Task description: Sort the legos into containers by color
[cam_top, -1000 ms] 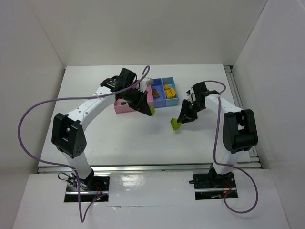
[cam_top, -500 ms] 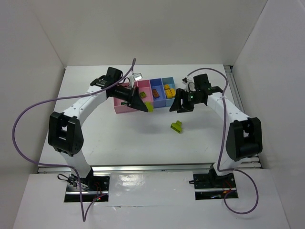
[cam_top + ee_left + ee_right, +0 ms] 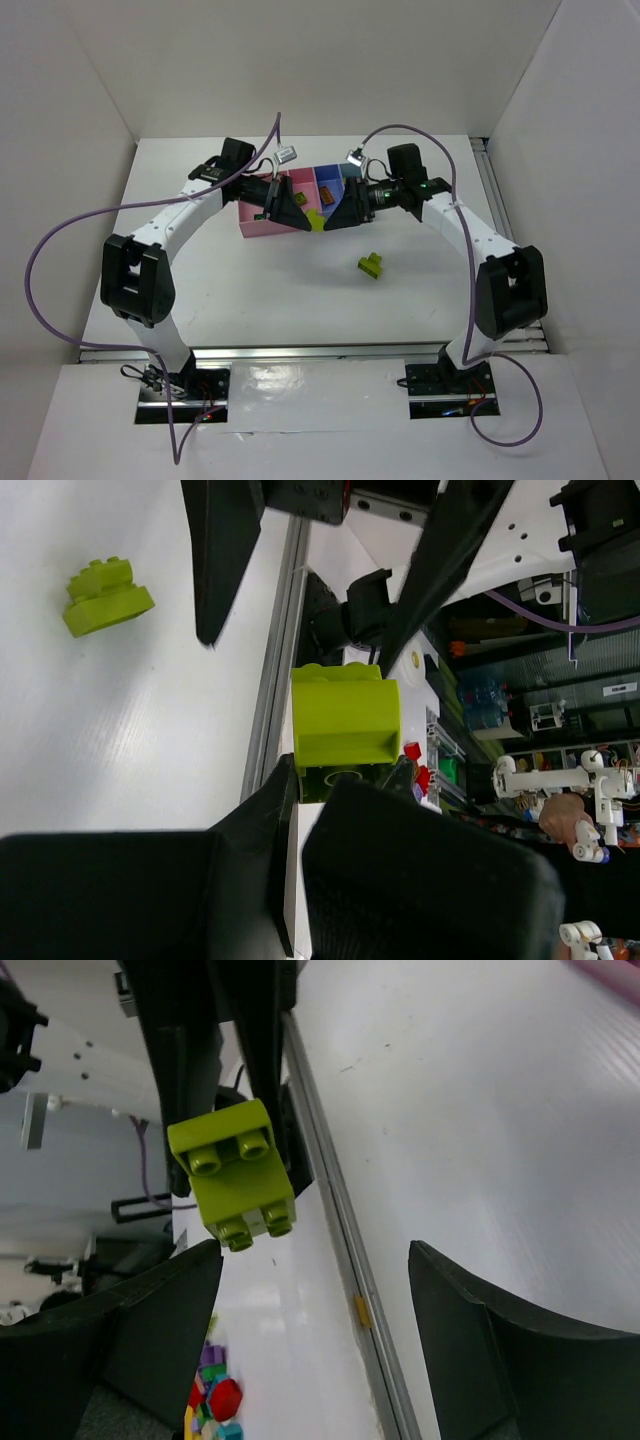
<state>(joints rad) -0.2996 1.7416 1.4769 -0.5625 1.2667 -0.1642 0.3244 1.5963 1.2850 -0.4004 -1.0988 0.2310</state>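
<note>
Containers [image 3: 252,222] sit in a row mid-table [image 3: 200,290], a layout only the overhead view shows, with both arms partly hiding them. Left gripper [image 3: 308,224] clamps a lime brick [image 3: 318,222] just in front of the bins; its wrist camera shows the fingers [image 3: 250,820] pinching the brick's lower end. Right gripper [image 3: 333,218] faces it, and its own camera shows jaws spread wide, nothing between them, the brick just beyond. A second lime lego [image 3: 372,264] lies loose on the table, nearer the arm bases.
</note>
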